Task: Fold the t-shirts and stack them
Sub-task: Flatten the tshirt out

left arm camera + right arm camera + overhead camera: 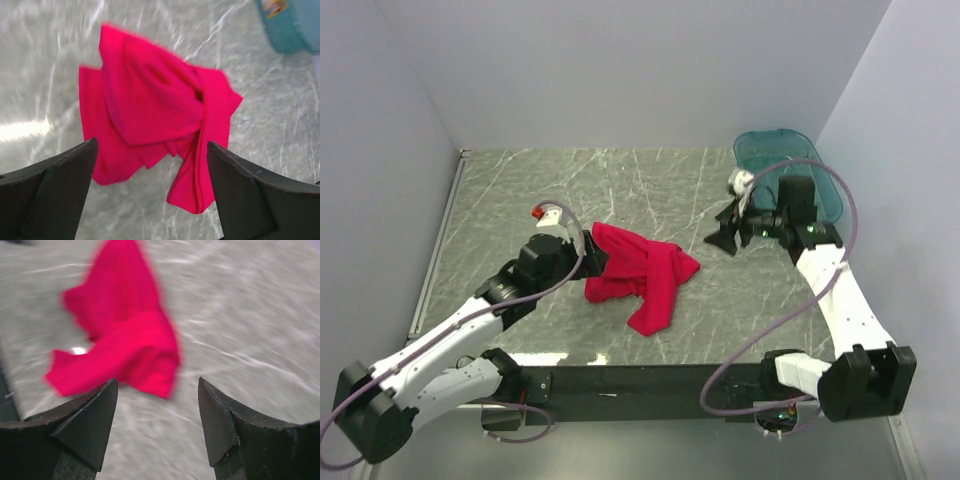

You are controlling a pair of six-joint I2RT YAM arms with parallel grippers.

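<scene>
T-shirt (pixel 640 275), one plain crimson piece of soft cloth, lay bunched on the grey marbled table (pixel 570 180) a little right of the middle, between the two arms. Its collar and sleeves could not be told apart in the heap, and the folds hid whatever lay beneath them. From above, the left gripper (pixel 151 145) sat right at the shirt's left edge, its dark fingertips hard to separate from the cloth, so contact could not be judged there. Its own camera showed both fingers spread wide with nothing between them and the shirt lying beyond their tips. The right wrist view was smeared with motion blur, leaving the shirt as a soft red shape. The right gripper (pixel 157 382) had its fingers parted and empty, off to the shirt's right side.

A teal translucent basin (pixel 790 160) stood in the far right corner, partly hidden behind the right arm from above and cut off by the frame edge in the left wrist view. A small orange and blue sticker (pixel 275 7) on it was cropped and too blurred to read.

The shirt bore no print. One thick fold lay over a flatter layer, and a long strip trailed toward the near edge.
</scene>
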